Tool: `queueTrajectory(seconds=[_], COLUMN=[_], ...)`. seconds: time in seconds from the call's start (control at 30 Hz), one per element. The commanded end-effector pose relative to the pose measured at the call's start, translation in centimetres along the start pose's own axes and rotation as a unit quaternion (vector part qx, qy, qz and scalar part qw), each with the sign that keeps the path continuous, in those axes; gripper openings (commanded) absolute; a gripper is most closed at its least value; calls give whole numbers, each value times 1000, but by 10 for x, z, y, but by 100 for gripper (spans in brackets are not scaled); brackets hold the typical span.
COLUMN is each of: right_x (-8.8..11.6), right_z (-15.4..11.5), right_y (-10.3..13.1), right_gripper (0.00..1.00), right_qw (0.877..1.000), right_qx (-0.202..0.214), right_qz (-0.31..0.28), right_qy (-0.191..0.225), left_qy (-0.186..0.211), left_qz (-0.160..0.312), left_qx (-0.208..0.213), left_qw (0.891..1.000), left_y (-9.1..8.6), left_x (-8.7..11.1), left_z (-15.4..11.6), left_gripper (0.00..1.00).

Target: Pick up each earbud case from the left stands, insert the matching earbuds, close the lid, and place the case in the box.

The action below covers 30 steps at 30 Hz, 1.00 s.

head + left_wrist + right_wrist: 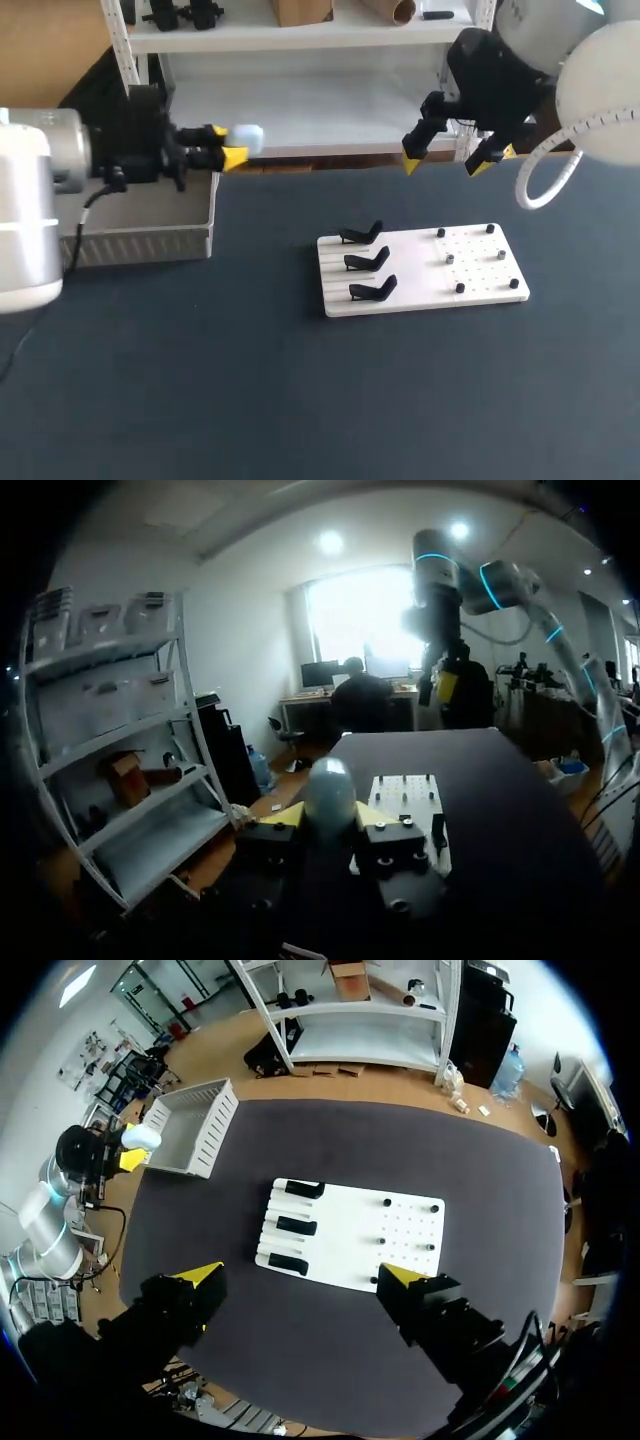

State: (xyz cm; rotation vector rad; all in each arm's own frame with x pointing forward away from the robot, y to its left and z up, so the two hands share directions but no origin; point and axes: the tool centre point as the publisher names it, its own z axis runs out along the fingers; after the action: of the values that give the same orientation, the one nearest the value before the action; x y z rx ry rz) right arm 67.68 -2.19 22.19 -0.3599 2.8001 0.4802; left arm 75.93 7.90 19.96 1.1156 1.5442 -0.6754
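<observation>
Box: light grey ribbed plastic box (pixel 150 242), open-topped, at table's left edge.
Case: pale blue rounded earbud case (pixel 246 138), looks closed; off the table, pinched between yellow tips of left gripper (pixel 230 146), just past box's far right corner.
Stands: three black angled stands (pixel 367 261), one row down left half of white flat board (pixel 480 292), mid-table, well apart from box.
Earbuds: six small dark pieces (pixel 460 288) on board's holed right half; too small to tell kind.
</observation>
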Motion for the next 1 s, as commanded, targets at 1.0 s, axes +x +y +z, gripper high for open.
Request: queueTrajectory(seconds=[1.0], right_x=[2], right_z=[-1], right_y=[0], right_gripper=[100], right_qw=[1000], right_qx=[0], right_qz=[0], right_qy=[-2], left_qy=[62], left_qz=[-143], left_qx=[-119], left_qw=[981], left_y=[166], left_x=[139], left_z=[-68], left_gripper=[8])
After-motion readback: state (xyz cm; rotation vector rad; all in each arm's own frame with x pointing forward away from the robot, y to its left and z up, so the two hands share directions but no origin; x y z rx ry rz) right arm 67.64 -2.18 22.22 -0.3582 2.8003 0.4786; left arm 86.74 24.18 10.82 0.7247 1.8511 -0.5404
